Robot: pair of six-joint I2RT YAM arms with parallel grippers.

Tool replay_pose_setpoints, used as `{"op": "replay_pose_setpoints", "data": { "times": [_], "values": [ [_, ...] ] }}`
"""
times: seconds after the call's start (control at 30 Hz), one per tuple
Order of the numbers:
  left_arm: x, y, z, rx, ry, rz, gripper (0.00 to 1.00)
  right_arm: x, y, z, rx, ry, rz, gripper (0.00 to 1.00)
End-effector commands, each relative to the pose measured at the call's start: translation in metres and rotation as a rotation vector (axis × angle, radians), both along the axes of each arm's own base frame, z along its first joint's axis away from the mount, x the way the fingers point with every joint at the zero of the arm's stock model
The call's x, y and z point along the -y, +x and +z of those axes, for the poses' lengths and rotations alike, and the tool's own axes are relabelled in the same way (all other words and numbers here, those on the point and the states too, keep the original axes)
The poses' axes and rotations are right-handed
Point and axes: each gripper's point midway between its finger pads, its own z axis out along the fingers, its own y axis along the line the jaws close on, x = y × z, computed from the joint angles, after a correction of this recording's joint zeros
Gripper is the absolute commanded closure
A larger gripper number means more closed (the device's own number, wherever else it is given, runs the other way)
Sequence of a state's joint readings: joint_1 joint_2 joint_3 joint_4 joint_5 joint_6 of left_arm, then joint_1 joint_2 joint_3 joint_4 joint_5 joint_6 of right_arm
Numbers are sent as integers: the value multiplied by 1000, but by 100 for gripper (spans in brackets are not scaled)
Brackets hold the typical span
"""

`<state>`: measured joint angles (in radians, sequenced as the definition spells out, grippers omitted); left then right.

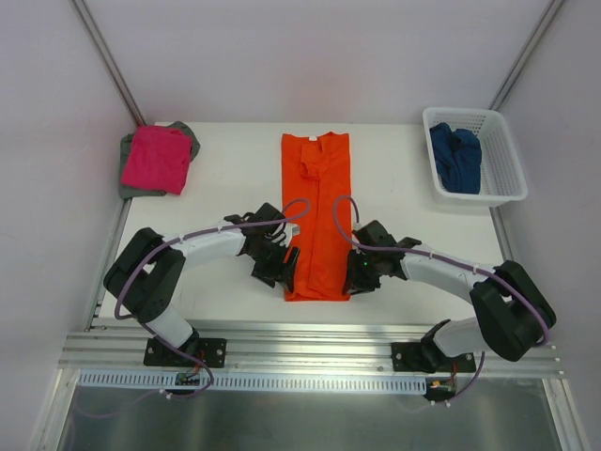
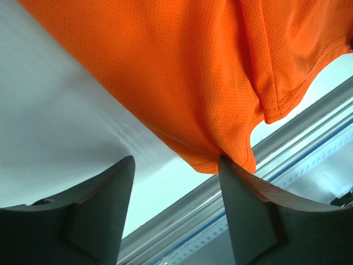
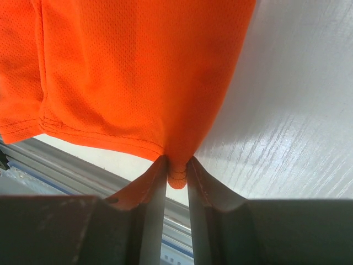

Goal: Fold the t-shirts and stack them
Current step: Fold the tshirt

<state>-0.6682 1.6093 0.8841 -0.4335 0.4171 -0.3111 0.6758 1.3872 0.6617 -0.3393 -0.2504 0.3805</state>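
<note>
Orange mesh short-sleeved t-shirt (image 1: pixel 316 216) lies folded lengthwise; right gripper (image 3: pixel 176 163) pinches its five-o'clock hem corner, while left gripper (image 2: pixel 176 163) gapes, released, at seven o'clock.

The left arm (image 1: pixel 202 246) and right arm (image 1: pixel 441 263) bend inward across the lower middle of the top view, wrists facing each other. The left gripper (image 2: pixel 176 165) has its jaws standing apart (one finger touches cloth). The right gripper (image 3: pixel 176 165) is pinched on the orange t-shirt (image 3: pixel 138 72) hem.
</note>
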Motion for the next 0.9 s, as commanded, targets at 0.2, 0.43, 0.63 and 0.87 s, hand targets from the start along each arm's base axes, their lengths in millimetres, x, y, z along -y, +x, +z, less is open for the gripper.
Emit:
{"op": "replay_pose_setpoints", "data": {
  "times": [0.2, 0.43, 0.63, 0.87],
  "values": [
    [1, -9, 6, -31, -19, 2, 40, -1, 4, 1, 17, 8, 1, 73],
    [2, -15, 5, -106, -83, 27, 49, 1, 5, 2, 25, 2, -5, 72],
    [4, -11, -3, -180, -117, 62, 51, 1, 7, 2, 29, 1, -11, 72],
    [14, -11, -1, -210, -170, 38, 61, 3, 8, 0, 24, -6, -17, 72]
  ]
}}
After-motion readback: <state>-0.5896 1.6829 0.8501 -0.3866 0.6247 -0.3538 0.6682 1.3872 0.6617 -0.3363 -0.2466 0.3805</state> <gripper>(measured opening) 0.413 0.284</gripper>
